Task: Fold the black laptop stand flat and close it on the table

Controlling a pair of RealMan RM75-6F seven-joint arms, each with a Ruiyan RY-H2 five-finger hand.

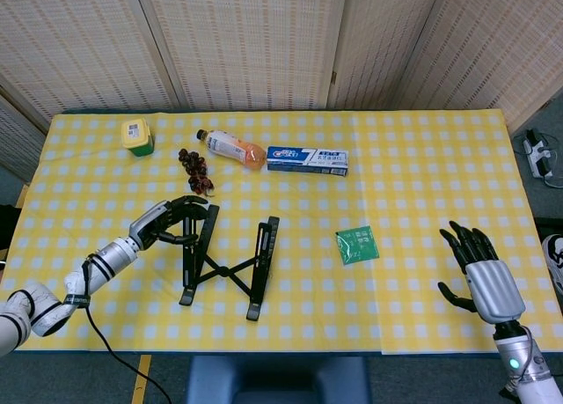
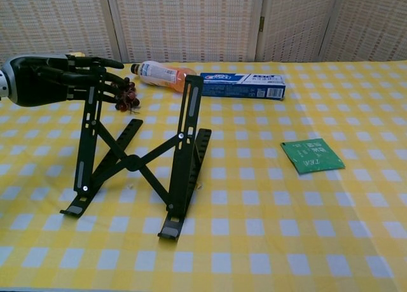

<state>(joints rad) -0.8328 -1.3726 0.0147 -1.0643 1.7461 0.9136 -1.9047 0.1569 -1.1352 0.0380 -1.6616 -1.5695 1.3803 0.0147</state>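
Observation:
The black laptop stand (image 1: 222,270) stands unfolded on the yellow checked table (image 1: 422,157), left of centre, its two rails raised and crossed by struts (image 2: 132,163). My left hand (image 1: 167,221) has come in from the left to the top of the stand's left rail. Its fingers (image 2: 95,64) lie spread across that rail end and its thumb sits lower, with no firm grip showing. My right hand (image 1: 479,276) hovers over the table's front right corner, fingers apart and empty, far from the stand. The chest view does not show it.
Behind the stand lie dark grapes (image 1: 195,171), a bottle of orange drink (image 1: 231,148) and a blue toothpaste box (image 1: 307,160). A yellow-lidded jar (image 1: 137,136) stands at the back left. A green packet (image 1: 356,245) lies to the right of the stand.

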